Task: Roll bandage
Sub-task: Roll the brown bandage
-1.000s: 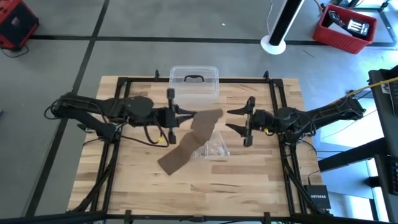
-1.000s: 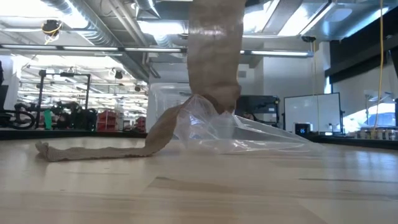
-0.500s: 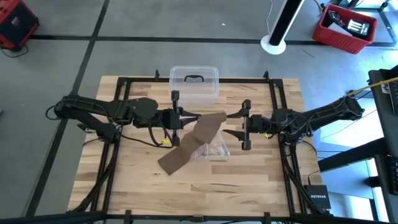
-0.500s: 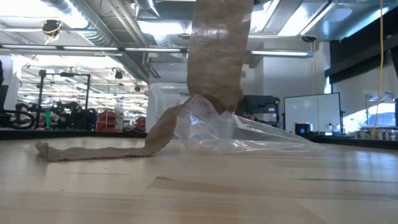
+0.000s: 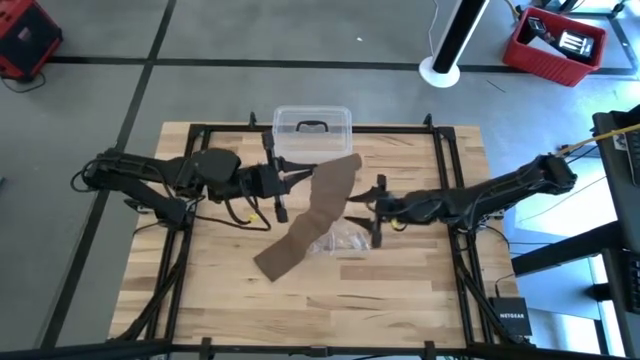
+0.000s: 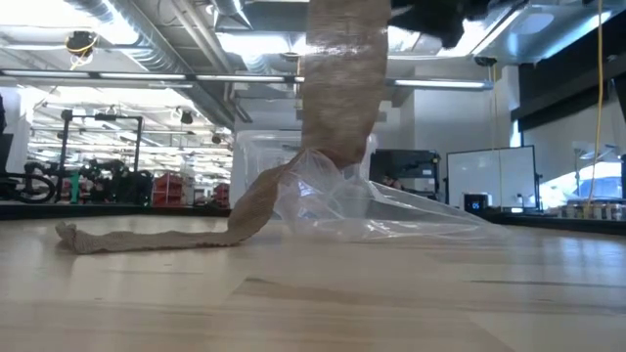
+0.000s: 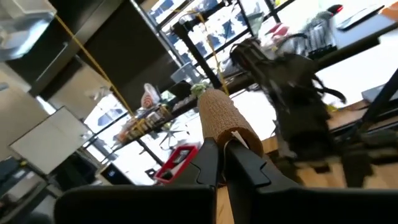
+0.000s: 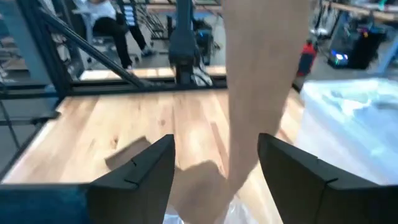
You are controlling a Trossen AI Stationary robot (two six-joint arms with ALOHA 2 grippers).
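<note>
The bandage (image 5: 312, 215), a dull brown strip, hangs aslant from my left gripper (image 5: 298, 177), which is shut on its raised end at mid-table. The lower part drops past a crinkled clear plastic bag (image 6: 377, 210), and the tail (image 6: 147, 238) lies flat on the wood toward the near left. My right gripper (image 5: 379, 212) stands open just right of the hanging strip. In the right wrist view its fingers stand on either side of the strip (image 8: 261, 93) without touching it. My left gripper pinches the bandage near its upper end (image 7: 231, 134) between its two shut fingers, coming level from the table's left. A short stub (image 7: 219, 112) of the strip stands out past the fingertips. The strip hangs slack below the hold, with its tail (image 5: 272, 262) on the table.
A clear plastic box with a dark handle (image 5: 312, 130) stands at the far edge behind the grippers. The plastic bag (image 5: 345, 240) lies under the hanging strip. A black frame (image 5: 445, 150) rims the tabletop. Bare wood (image 5: 400, 300) shows along the near side.
My right gripper has come down and moved toward the table's left, up to the hanging bandage, staying open. My left gripper has turned a little while keeping its hold, and the bandage's raised end has swung toward the far edge. The tail has stayed on the table.
</note>
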